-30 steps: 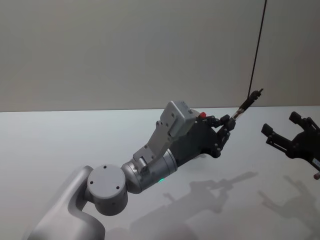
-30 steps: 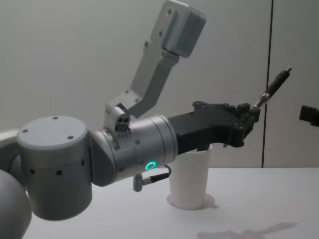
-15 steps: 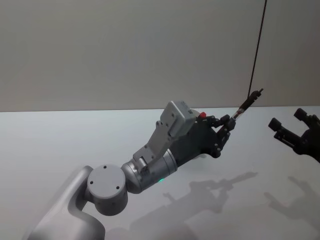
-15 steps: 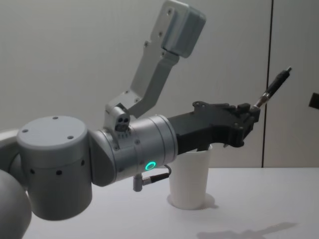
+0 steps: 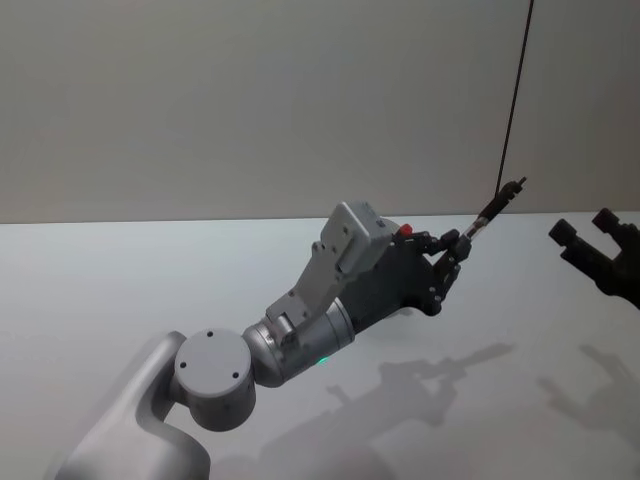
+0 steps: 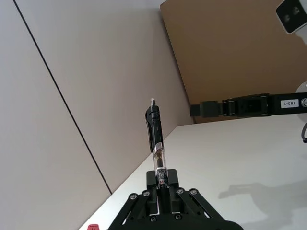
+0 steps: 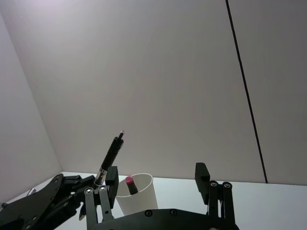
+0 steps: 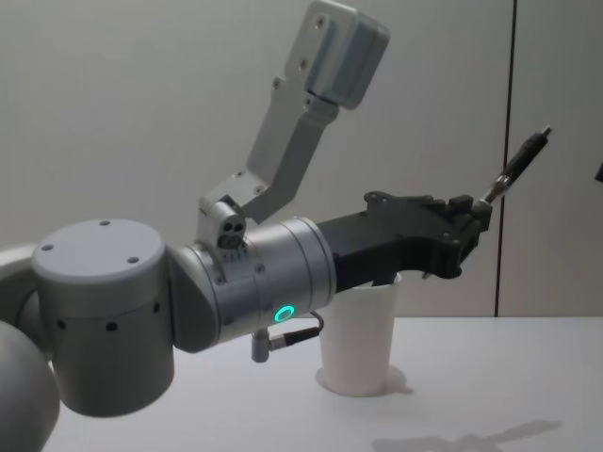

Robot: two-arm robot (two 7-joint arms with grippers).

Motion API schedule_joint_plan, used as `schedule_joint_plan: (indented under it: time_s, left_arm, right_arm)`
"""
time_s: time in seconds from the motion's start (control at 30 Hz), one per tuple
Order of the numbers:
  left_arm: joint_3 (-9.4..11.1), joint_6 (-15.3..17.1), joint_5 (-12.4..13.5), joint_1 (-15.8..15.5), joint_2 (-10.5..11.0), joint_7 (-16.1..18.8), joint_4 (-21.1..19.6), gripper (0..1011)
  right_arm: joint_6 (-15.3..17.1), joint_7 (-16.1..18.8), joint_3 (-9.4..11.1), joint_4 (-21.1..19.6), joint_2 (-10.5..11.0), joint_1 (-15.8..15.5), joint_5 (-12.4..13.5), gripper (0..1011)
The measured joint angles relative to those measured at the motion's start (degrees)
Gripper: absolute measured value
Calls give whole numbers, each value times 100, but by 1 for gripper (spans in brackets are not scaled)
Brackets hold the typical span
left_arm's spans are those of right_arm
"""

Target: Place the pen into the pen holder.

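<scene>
So far only the pickup looks done: your left tool pinches the black, clear-barrelled pen by its lower end, slanting toward 1 o'clock, well above the pale grey counter. The white paper-cup pen holder stands at that tool's 7 o'clock in the chest view, a red-tipped item inside. Tipping and dropping remain. Your right tool hangs spread at 3 o'clock.

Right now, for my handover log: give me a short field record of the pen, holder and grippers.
pen: tilted upward, lower end clamped
pen holder: white cup, upright on table, red-topped item inside
left gripper: shut on pen, higher than cup rim
right gripper: open, empty, off to the right
pen in holder: not yet
</scene>
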Motion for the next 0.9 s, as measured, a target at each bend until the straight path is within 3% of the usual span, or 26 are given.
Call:
schedule_joint_plan:
  time_s: [0.37,0.9]
  left_arm:
    - [0,0,0,0,0,0,0,139]
    - [0,0,1,0,0,0,0,139]
  right_arm:
    - [204,218,-102,349,-105,265,197,1002]
    - [711,526,-315,733,-241,661,96,1002]
